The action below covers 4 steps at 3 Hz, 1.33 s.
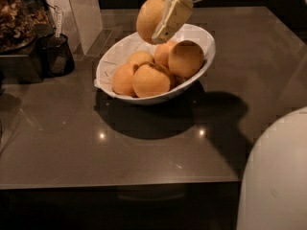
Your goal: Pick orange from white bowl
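Squeezing orange (147,18) tight in gripper (162,22), up above bowl (103,74). Might slip from smooth skin, drop on other fruit (151,80), bounce out, roll off counter (144,152).

LIGHT dim, coming from overhead | GLARE two small bright spots on the glossy tabletop (144,166) | SHADOW heavy, dark pool under and right of the white bowl (108,63) | HAND (161,24) top centre above the bowl, palely lit, clasping the orange (148,18) | BACKGROUND falls to black
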Each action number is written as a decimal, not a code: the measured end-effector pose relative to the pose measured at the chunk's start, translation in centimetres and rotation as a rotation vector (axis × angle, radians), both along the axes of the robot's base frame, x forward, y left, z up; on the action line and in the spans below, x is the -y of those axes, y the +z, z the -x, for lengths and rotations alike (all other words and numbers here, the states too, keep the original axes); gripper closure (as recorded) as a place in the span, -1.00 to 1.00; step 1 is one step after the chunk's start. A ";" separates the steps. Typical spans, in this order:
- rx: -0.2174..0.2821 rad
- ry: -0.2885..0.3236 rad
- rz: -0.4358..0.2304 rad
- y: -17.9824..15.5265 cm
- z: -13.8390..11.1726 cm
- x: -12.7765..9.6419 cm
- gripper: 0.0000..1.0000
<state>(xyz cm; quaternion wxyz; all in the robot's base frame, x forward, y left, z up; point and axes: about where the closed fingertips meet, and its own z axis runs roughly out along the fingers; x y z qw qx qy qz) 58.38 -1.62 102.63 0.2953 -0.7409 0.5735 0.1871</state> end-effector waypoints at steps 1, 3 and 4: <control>0.083 -0.001 -0.058 4.1 2.2 0.8 1.00; 0.099 -0.020 -0.109 4.5 3.0 1.7 1.00; 0.136 -0.070 -0.179 4.9 5.0 3.8 1.00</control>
